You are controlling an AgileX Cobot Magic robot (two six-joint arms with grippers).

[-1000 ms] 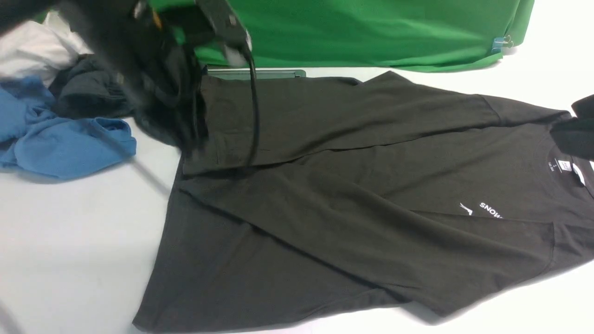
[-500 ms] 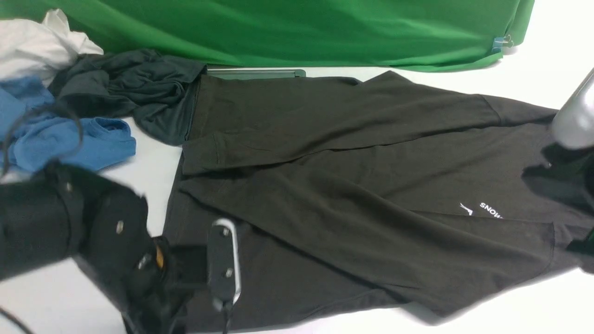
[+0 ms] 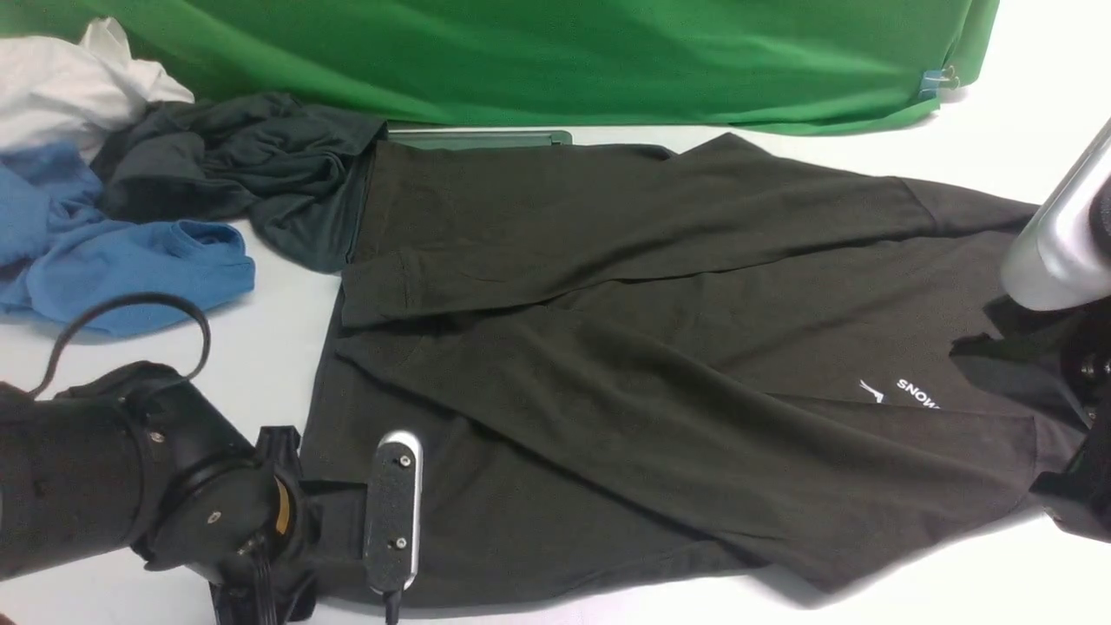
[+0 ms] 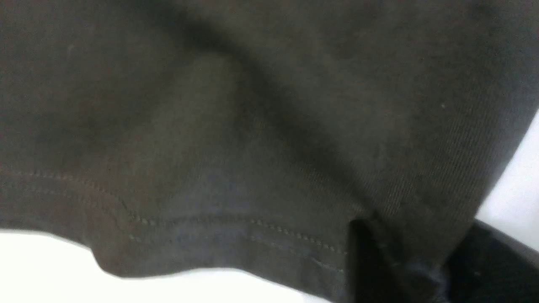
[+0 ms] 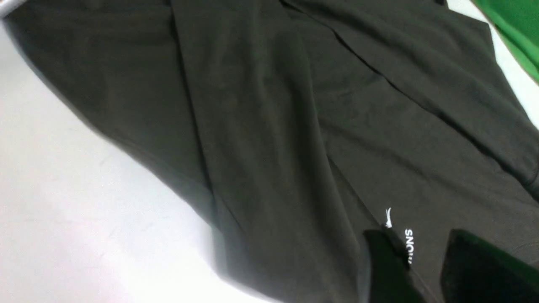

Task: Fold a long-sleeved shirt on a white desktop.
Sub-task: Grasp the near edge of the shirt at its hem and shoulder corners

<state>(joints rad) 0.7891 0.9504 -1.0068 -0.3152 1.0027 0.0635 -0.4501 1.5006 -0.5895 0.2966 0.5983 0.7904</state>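
One claw is down at the long-sleeved shirt (image 3: 608, 486), which lies spread flat on the white desk (image 3: 868, 608). Nearest you, the left claw (image 4: 421, 261) sits at the shirt's near hem corner. The stitched hem runs in between its fingers, but you cannot tell whether it is pinching the cloth or only straddling it. At the shirt's collar end the right claw (image 5: 417, 240) hovers by the SNOW print (image 3: 918, 392), its jaws partly apart with nothing visible between them.

Across the shirt's body both sleeves are already laid in. The near sleeve (image 3: 660, 391) slants over the chest toward the hem, and the far sleeve (image 3: 608, 252) lies farther back, with the cuffs close together. So I'd judge the sleeve folds done and the body folds all left: the shirt is at full length, hem and collar well apart.

Beyond the shirt's hem end sit a dark teal garment (image 3: 243, 165) and a blue garment (image 3: 130, 260). The metal-framed hatch (image 3: 477, 137) peeks out at the shirt's far edge, with the green backdrop (image 3: 608, 61) behind.
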